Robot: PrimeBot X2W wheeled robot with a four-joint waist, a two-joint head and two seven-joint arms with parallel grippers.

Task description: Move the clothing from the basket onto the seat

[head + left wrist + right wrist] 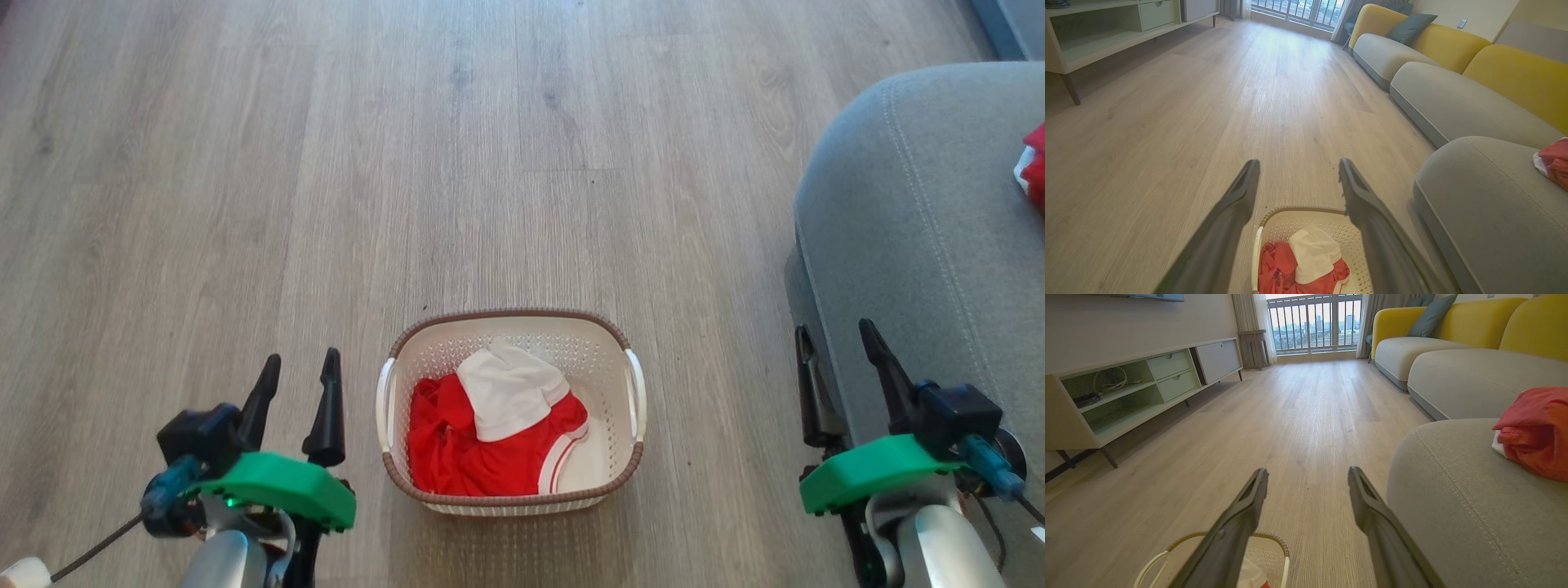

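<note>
Clothing (457,453), red with a white piece on top, lies bunched in the cream basket (600,367) on the wood floor (326,163), at six o'clock in the head view. Another red garment (1035,167) rests on the grey seat (922,229) at three o'clock. Left gripper (302,357) at eight o'clock and right gripper (835,328) at four o'clock both hover with fingers spread apart, holding nothing.

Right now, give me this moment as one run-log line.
left gripper: open, empty | right gripper: open, empty | clothing: part in basket, part on seat | basket: on floor | task: unfinished
</note>
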